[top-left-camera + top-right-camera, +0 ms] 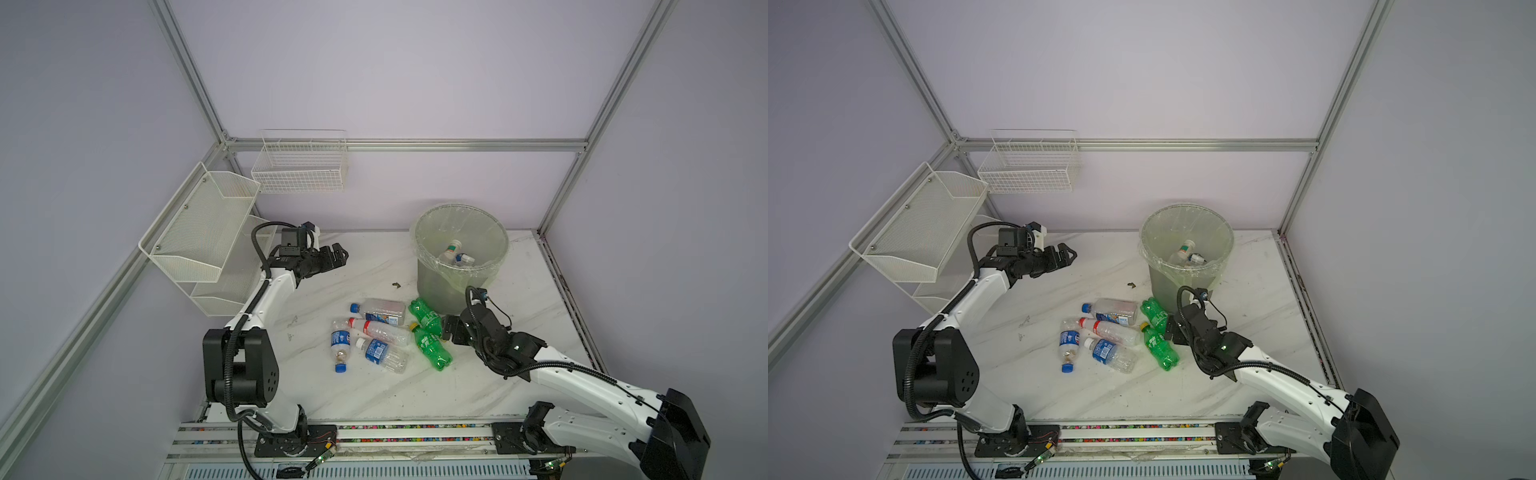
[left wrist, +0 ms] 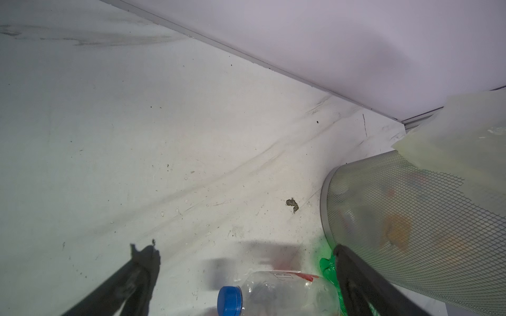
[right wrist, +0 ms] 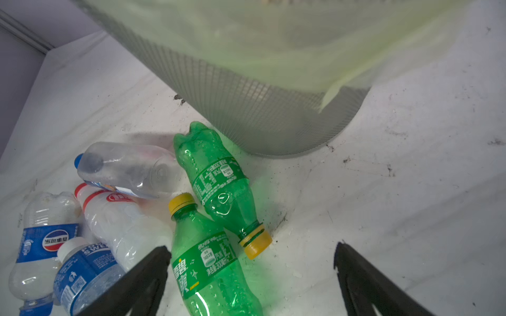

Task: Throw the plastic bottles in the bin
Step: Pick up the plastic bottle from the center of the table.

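Plastic bottles point(image 1: 380, 330) lie in a loose pile at the centre of the worktop point(image 1: 365, 395) in both top views. There are six of them, and at least two more sit in the bottom of the bin point(image 1: 436, 286), which stands just above and right of the pile. The right hand point(image 1: 448, 330) is spread and empty, low at the pile's right edge. In the right wrist view the yellow cap of the upper green bottle point(image 3: 216, 180) sits between its fingers point(image 3: 147, 273). The left hand point(image 1: 341, 255) is also spread and empty; it hangs left of centre, well apart from the pile.

The step looks like a pick of that green bottle. I would shift toward the label band rather than close on the neck (a cap slips, a waist does not) and keep the fingers across the long axis. Mind the second green bottle point(image 3: 208, 262), which lies just beside it, head to tail. The bin is tall, so lift well above the rim before letting go, and stay off the loose bag.

Readable writing:
- The second green bottle's label carries 雪碧 (Sprite) and "300".
- The Pepsi bottle point(image 3: 46, 240) shows the globe logo over Chinese characters.
- A blue-labelled bottle point(image 3: 85, 270) reads "POC… SWE…", likely Pocari Sweat.
- The red-capped bottle point(image 3: 117, 219) has a label too blurred to read.
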Controlling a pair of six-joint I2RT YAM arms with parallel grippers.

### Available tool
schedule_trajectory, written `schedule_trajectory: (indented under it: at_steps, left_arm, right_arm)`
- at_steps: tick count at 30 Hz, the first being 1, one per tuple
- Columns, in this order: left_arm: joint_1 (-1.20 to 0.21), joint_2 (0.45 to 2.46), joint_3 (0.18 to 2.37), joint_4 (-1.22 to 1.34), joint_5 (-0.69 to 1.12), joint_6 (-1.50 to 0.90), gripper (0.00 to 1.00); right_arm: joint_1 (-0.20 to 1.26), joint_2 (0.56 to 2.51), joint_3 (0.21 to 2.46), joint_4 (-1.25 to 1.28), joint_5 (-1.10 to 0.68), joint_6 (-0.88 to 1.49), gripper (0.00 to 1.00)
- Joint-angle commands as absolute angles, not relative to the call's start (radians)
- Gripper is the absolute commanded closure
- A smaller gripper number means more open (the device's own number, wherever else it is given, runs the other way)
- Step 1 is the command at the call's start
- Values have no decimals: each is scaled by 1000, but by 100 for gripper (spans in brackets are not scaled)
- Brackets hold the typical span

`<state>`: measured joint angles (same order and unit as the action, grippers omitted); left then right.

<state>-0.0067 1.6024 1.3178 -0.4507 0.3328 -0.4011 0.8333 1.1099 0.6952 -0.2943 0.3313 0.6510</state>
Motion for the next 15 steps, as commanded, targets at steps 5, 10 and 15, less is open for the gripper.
schedule_trajectory:
  at_steps: [5, 10, 15]
  left_arm:
    - [2, 1601, 1292, -409, 360, -411, 0]
    - [2, 1600, 1296, -410, 363, -415, 0]
    - [2, 1598, 1297, -410, 366, -419, 0]
  right_arm:
    - [931, 1230, 759, -302, 378, 660, 3]
    - [937, 1265, 758, -254, 306, 617, 3]
    - [946, 1305, 773, -274, 269, 592, 3]
